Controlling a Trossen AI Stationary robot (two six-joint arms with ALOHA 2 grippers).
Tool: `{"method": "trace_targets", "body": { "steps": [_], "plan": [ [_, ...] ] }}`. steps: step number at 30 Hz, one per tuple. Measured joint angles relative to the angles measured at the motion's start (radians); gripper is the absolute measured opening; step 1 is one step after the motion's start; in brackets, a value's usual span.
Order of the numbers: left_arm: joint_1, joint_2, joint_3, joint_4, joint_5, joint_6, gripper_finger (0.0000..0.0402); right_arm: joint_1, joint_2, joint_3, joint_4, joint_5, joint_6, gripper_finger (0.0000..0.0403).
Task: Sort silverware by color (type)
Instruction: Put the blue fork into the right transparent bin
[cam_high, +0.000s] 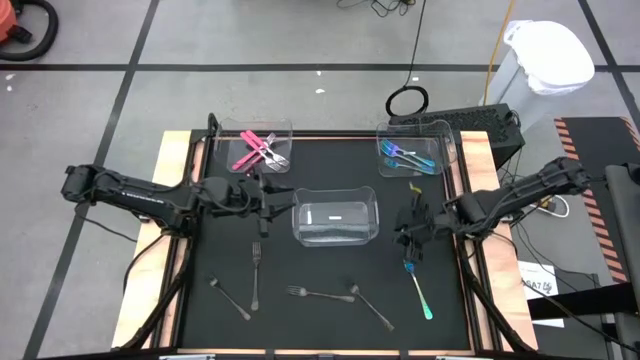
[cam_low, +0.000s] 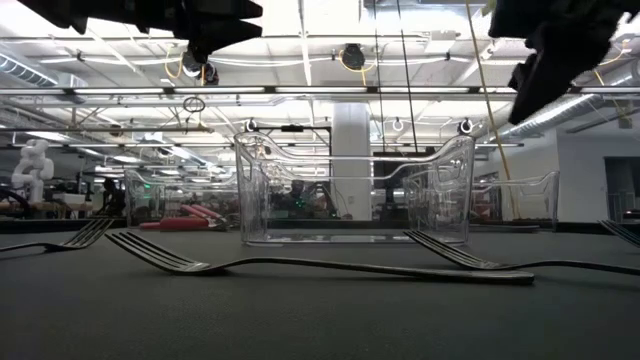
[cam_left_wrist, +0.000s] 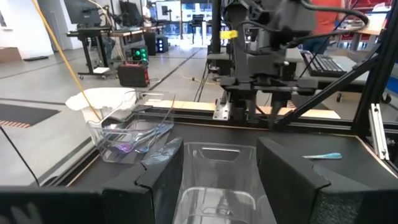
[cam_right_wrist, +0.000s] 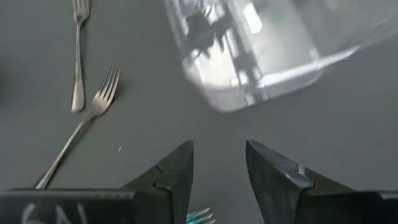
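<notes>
right pincer (cam_right_wrist: 219, 171) spread, teal fork (cam_right_wrist: 199, 217) mostly hidden beneath | left pincer (cam_left_wrist: 211, 180) spread | black worktop (cam_high: 330, 320), grey forks (cam_high: 256, 270) | workshop behind

A black desk (cam_high: 330, 330) with pale wooden edges carries three clear plastic bins: one at the middle (cam_high: 336, 218), one at the far left corner (cam_high: 282, 131), one at the far right corner (cam_high: 440, 135). A computer case lies beyond the desk's far right corner.

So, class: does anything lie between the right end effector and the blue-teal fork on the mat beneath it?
Nothing visible does. The right end effector hangs open just above the blue-teal fork, with only bare mat around it; the clear bin sits off to the side.
</notes>
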Motion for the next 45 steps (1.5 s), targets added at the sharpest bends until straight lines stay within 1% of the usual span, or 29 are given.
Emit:
{"method": "trace_targets", "body": {
  "steps": [9,12,17,22,24,28,31,35,37,39,45],
  "plan": [
    [0.0,0.044,0.0,-0.031,0.002,0.0,0.0203,0.155,0.106,0.0,-0.004,-0.003,0.195,0.0144],
    [0.0,0.062,0.0,-0.033,0.045,0.0,0.0203,0.206,0.138,0.013,-0.016,-0.005,0.251,0.0144],
    [0.0,0.095,0.0,-0.032,0.099,-0.003,0.0203,0.29,0.203,0.083,-0.067,-0.005,0.347,0.0144],
    [0.0,0.122,0.0,-0.033,0.105,-0.003,0.0203,0.36,0.284,0.173,-0.148,-0.006,0.437,0.0144],
    [0.0,0.13,0.0,-0.029,0.105,-0.025,0.0203,0.384,0.318,0.207,-0.189,-0.012,0.475,0.0144],
    [0.0,0.137,0.0,-0.03,0.112,-0.101,0.0203,0.422,0.379,0.245,-0.229,-0.076,0.549,0.0144],
    [-0.001,0.139,0.0,-0.03,0.155,-0.172,0.0203,0.442,0.413,0.246,-0.226,-0.155,0.627,0.0144],
    [-0.033,0.139,0.0,-0.03,0.175,-0.209,0.0203,0.477,0.456,0.246,-0.227,-0.241,0.709,0.0144],
    [-0.061,0.139,0.0,-0.03,0.162,-0.212,0.0203,0.498,0.469,0.246,-0.226,-0.264,0.743,0.0144],
    [-0.092,0.139,0.0,-0.03,0.13,-0.233,0.0203,0.52,0.477,0.246,-0.225,-0.265,0.769,0.0144],
    [-0.192,0.139,0.0,-0.029,-0.019,-0.288,0.0203,0.582,0.478,0.246,-0.223,-0.259,0.847,0.0144]
  ]
}}
